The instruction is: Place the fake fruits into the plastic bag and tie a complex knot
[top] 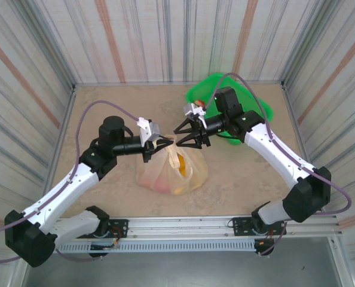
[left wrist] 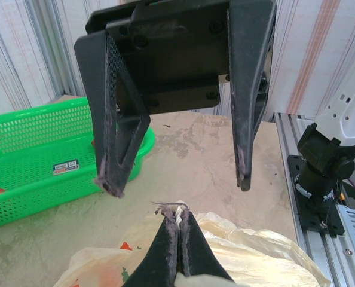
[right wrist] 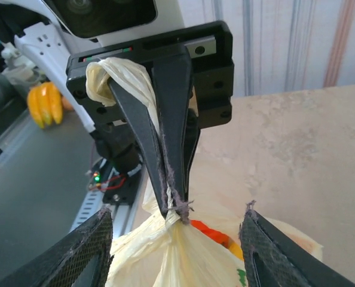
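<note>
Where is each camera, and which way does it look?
Top external: overhead from behind, looking down at the table; left arm, right arm show.
Left wrist: faces the open right claw; own left claw, shut on the plastic bag, below.
Right wrist: faces the left claw; own open fingers below.
Both wrist views share the plastic bag.

Both arms reach in from the near edge with elbows bent up, and the wrists come together over mid-table, facing each other. The left gripper (top: 167, 143) (left wrist: 178, 236) (right wrist: 175, 200) has its jaws squeezed flat together, so the tips look like one thin line. The right gripper (top: 178, 137) (left wrist: 176, 185) is tip to tip with it, jaws spread wide. Its fingers (left wrist: 116, 149) hang on either side of the left one's closed tips.
</note>
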### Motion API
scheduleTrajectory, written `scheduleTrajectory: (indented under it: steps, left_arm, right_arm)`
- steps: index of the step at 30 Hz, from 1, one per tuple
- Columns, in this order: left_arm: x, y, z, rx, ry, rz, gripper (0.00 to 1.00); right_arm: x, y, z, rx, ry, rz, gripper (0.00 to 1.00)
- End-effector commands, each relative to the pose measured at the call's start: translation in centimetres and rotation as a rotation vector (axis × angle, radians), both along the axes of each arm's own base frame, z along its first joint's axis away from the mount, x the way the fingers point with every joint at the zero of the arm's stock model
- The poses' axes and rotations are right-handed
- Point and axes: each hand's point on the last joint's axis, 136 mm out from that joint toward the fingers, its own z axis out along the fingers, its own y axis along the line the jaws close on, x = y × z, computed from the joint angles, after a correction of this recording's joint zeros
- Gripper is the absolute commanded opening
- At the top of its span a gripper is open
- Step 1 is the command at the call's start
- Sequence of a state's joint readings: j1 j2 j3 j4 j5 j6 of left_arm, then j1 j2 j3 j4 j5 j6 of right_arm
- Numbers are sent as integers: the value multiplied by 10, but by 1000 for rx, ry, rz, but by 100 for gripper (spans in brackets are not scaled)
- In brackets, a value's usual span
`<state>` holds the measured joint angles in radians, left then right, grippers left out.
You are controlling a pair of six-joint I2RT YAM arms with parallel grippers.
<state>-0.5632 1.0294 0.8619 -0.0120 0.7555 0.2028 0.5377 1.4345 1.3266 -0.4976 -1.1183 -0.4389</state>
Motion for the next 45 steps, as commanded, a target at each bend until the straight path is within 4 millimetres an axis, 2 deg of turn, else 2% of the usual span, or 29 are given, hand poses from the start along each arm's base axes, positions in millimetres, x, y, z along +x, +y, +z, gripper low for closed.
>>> scheduleTrajectory:
  steps: [1,4,6,12,20,27,29,33,36,37,38,41,45]
  left_arm:
    - [-5,1,9,-15,-59,-11,0]
    - [-5,1,7,-14,-57,-11,0]
    - [-5,1,7,-16,-55,-9,0]
    - [-5,3,5,-11,-60,-2,0]
    - [-5,5,5,-7,-80,13,0]
    - [-5,4,5,-9,-72,5,0]
    - [-5,4,5,-9,-72,3,0]
    - [-6,4,3,-4,-62,4,0]
    - [-5,4,2,-1,-50,8,0]
    - [-5,5,3,0,-44,13,3]
    - [-4,6,3,2,-32,22,11]
    - [-3,11,10,-12,4,59,48]
    - [-6,26,19,-55,56,110,69]
  right_arm:
    - [-11,3,-3,-12,67,50,58]
    - [-15,11,-15,-49,122,74,58]
    - [-17,14,-23,-82,160,88,54]
    - [-22,18,-25,-101,222,119,44]
    - [-22,15,-36,-144,234,78,44]
    - [-29,25,-41,-168,272,118,42]
    - [-31,27,-40,-167,287,136,33]
    - [-31,29,-40,-170,276,146,3]
    - [-31,28,-34,-149,252,141,0]
    - [-31,27,-32,-147,247,140,0]
    - [-31,26,-32,-147,242,135,0]
    - [-30,22,-31,-145,218,118,0]
    - [-28,15,-27,-124,174,97,0]
